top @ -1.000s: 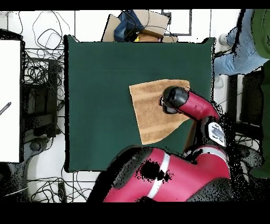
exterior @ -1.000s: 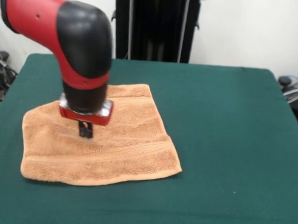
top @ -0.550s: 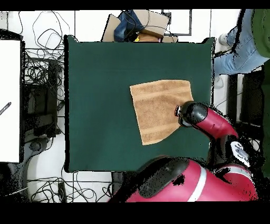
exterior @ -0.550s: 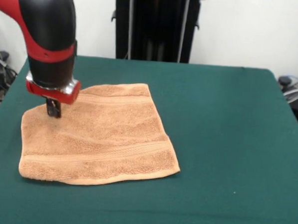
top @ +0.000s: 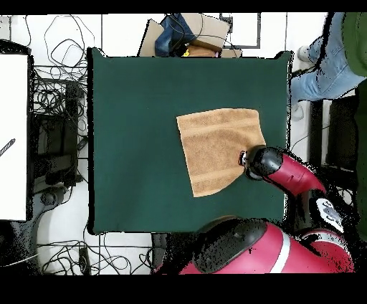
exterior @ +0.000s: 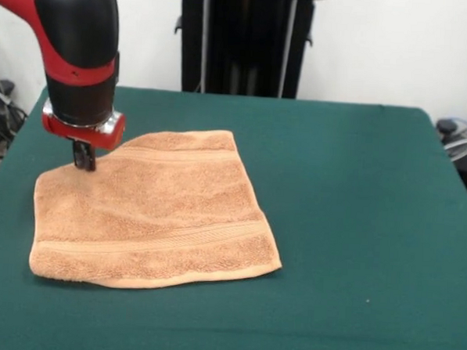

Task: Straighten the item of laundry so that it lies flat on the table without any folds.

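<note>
The item of laundry [exterior: 157, 210] is a light orange-tan towel spread on the left half of the green table [exterior: 358, 189]. It lies mostly flat with shallow ripples, and its far-left corner looks cut off at a slant. My gripper [exterior: 83, 158] hangs from the red and black arm right at that slanted edge, its dark fingertips close together and touching or just above the cloth. No cloth is raised between them. From overhead, the towel [top: 217, 147] lies right of the table's [top: 136, 129] middle, and the arm's head covers my gripper [top: 249, 159] at the towel's right edge.
A black stand [exterior: 244, 42] rises behind the table. Seen from above, tangled cables [top: 54, 107] and a white surface [top: 13, 136] lie left of the table. A person in jeans [top: 322, 72] stands at the upper right, and a bag [top: 190, 32] sits beyond the top edge.
My gripper travelled from the towel's middle to its far-left edge, then rose slightly. The towel stayed in place and its shape stayed about the same.
</note>
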Tool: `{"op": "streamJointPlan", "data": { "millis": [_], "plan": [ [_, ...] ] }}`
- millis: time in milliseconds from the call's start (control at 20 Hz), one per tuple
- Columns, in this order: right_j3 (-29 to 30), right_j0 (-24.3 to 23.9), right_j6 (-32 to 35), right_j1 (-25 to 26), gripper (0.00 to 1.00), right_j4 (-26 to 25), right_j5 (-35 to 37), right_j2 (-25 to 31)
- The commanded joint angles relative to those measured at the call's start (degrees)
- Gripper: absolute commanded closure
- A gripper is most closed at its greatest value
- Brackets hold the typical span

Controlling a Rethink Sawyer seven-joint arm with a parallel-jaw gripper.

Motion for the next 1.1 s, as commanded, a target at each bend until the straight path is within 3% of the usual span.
{"op": "streamJointPlan", "data": {
  "millis": [50,600,1100],
  "plan": [
    [-0.2,1.6,2.0,1.7,1.00,-3.0,-0.1,8.2],
    [-3.9,3.2,3.5,3.9,1.00,-1.5,2.3,8.6],
    [2.0,5.0,6.4,-0.3,1.00,-1.6,3.5,4.9]
  ]
}}
